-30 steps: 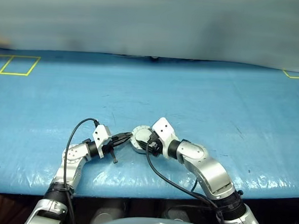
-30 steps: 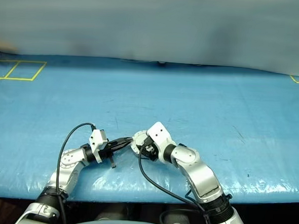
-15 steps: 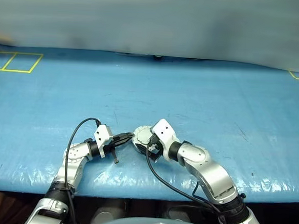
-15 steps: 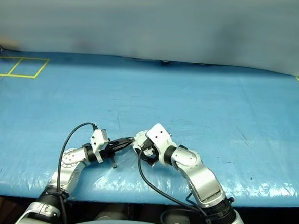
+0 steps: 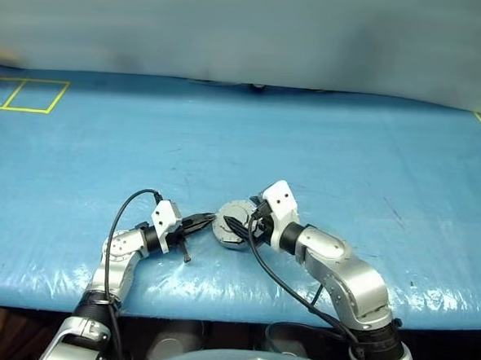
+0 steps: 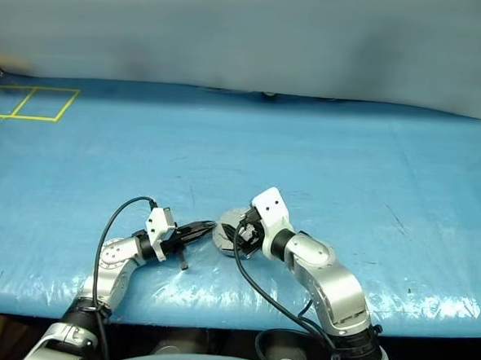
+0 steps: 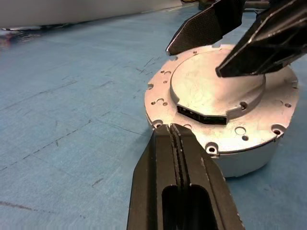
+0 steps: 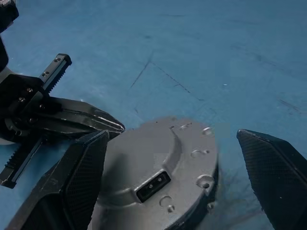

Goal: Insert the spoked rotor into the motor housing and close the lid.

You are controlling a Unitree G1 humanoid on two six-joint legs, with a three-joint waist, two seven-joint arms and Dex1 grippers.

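The closed motor housing [image 7: 225,115], lid [image 7: 218,88] up, is seen on the blue desk [image 5: 348,154]. Left end effector [image 7: 175,132] pressed together at its flange; right end effector [image 8: 184,177] spread wide above. It is judged heavy, rigid, slippery; best gripped by the rim.

Even, bright light; blurred far background
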